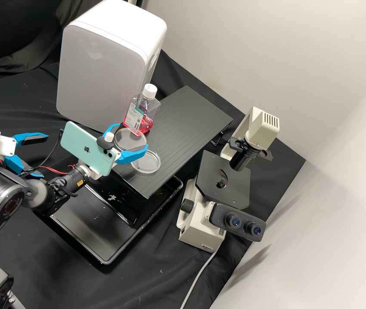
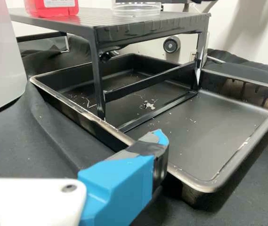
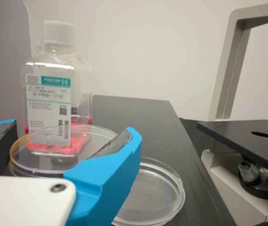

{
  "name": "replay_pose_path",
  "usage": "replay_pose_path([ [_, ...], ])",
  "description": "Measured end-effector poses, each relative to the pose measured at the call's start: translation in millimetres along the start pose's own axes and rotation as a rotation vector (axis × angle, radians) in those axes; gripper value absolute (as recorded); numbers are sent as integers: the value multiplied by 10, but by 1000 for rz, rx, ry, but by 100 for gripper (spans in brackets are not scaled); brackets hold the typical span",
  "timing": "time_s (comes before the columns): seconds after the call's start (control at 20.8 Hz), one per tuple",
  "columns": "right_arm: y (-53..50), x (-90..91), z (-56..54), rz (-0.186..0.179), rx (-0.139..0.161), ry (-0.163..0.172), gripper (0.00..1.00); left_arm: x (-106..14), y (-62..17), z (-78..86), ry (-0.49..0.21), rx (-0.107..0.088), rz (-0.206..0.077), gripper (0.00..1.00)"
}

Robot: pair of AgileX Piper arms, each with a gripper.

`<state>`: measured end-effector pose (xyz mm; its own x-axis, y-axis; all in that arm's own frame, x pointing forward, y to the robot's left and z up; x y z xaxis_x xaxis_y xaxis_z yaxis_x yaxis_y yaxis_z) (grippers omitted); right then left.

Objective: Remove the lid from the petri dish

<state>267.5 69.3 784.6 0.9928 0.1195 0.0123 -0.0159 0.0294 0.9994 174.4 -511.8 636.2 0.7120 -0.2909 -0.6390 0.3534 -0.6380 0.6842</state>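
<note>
Lid [image 3: 53, 147] in fingers [image 3: 109, 175], bottle [image 3: 58, 80] behind, dish [image 3: 153, 192] beside

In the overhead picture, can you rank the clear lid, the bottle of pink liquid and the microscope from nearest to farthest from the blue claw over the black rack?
1. lid: held between the fingers of the right gripper, above the rack.
2. bottle: just behind the lid, standing on the rack.
3. microscope: off the rack, well out to the side on the bench.

Clear glossy plastic lid [image 3: 77, 136] and dish [image 3: 152, 197] over ribbed matt black stand [image 1: 187, 120]; under stand, glossy scuffed black tray [image 2: 218, 132]; around stand, matt black cloth [image 1: 170, 274], slightly creased.
</note>
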Motion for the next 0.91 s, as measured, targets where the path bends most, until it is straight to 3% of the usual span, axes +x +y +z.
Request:
replay_pose_path([
  [0.29,-91,7,2,-25,2,-5,0,0,0,0,4,-2,1,100],
  [0.53,-126,5,-7,-32,-17,-6,0,0,0,0,4,-2,1,100],
  [0.91,-144,2,-22,-37,-20,-3,0,0,0,0,4,-2,1,100],
])
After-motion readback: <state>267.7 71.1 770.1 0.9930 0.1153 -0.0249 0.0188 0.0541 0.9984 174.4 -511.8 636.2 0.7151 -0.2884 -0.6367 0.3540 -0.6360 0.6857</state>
